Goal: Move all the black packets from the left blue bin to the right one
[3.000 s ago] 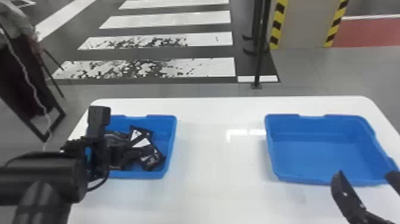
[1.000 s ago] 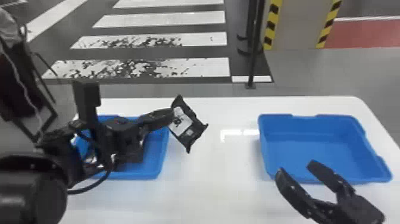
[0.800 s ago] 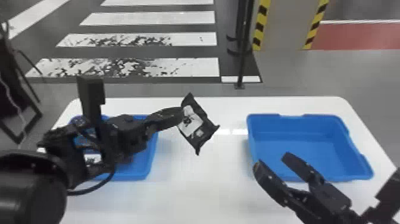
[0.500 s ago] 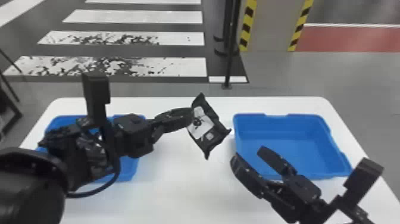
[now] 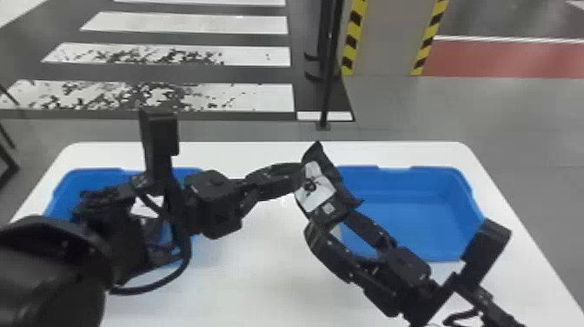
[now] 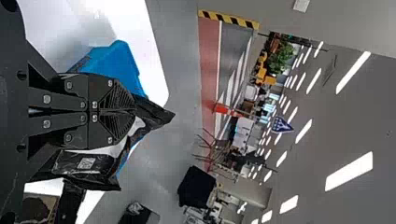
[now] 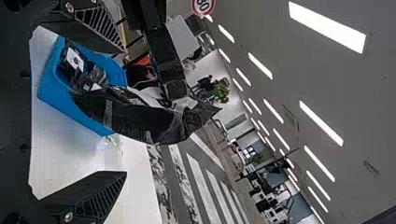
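In the head view my left gripper (image 5: 300, 180) is shut on a black packet (image 5: 321, 187) with a white label, held up above the table's middle. The left wrist view shows the same packet (image 6: 88, 163) pinched in my left gripper (image 6: 133, 111). My right gripper (image 5: 332, 228) stands open at the packet's lower edge; whether they touch I cannot tell. In the right wrist view the packet (image 7: 149, 123) extends between the spread fingers of my right gripper (image 7: 125, 112). More black packets (image 7: 77, 65) lie in the left blue bin (image 7: 88, 123).
The right blue bin (image 5: 404, 226) stands behind my right gripper on the white table (image 5: 243, 282). The left blue bin (image 5: 95, 174) is partly covered by my left arm. A dark pole (image 5: 329, 87) rises beyond the table's far edge.
My left gripper has lifted the packet out of the left bin and carried it rightward. My right gripper has come leftward toward it, staying open. The head view has shifted to the right.
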`<act>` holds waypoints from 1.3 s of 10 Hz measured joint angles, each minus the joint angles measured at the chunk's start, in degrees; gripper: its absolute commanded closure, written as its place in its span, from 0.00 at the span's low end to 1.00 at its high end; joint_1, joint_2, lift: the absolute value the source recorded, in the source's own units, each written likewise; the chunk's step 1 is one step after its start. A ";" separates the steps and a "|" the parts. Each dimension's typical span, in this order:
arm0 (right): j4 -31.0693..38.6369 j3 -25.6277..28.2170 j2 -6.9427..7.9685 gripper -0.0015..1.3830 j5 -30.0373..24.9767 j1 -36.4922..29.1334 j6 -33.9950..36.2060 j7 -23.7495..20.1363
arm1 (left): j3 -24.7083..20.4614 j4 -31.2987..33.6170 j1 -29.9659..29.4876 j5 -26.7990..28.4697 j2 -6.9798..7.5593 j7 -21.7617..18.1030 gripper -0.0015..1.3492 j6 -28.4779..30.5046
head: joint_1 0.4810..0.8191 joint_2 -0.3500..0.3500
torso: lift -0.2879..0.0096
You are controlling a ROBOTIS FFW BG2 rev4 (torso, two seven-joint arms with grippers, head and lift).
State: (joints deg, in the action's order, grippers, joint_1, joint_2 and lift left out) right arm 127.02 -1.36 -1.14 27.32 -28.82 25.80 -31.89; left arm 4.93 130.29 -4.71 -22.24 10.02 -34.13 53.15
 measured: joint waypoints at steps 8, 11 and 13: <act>-0.72 -0.10 -0.09 0.93 0.84 -0.42 -9.35 2.45 | -0.11 0.00 -1.23 -0.96 -0.60 1.01 0.83 -2.12 | 0.63 0.39 | 0.50; -1.64 0.60 -0.13 0.93 1.18 -0.20 -9.34 2.60 | -4.17 0.55 -5.08 -2.50 -2.91 2.78 0.05 -6.11 | 0.63 0.43 | 0.50; -6.91 4.53 -0.34 0.93 0.16 2.92 -9.35 2.95 | -7.45 3.17 -7.63 -2.37 -3.18 2.86 0.14 -6.78 | 0.63 0.42 | 0.50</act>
State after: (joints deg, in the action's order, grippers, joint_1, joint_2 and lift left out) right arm 120.10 3.17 -1.48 27.48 -25.90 16.45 -28.94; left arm -2.52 133.46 -12.35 -24.61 6.84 -31.28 46.37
